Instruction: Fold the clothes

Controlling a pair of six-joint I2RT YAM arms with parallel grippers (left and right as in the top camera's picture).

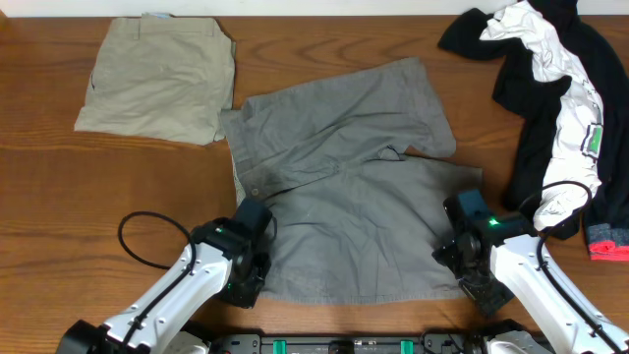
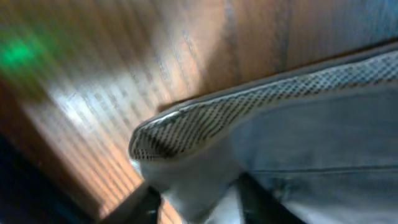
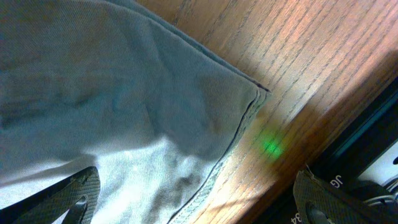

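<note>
The mid-grey shorts lie spread flat in the middle of the table, waistband at the left. My left gripper is at their near-left corner, closing on a raised fold of the hem; the grey cloth lifts off the wood there. My right gripper is at the near-right corner, open. In the right wrist view its fingers straddle the hem edge of the shorts, which lies flat on the table.
Folded beige khaki shorts lie at the far left. A heap of black garments with a white shirt sits at the far right, a pink cuff at its near end. A black cable loops near the left arm.
</note>
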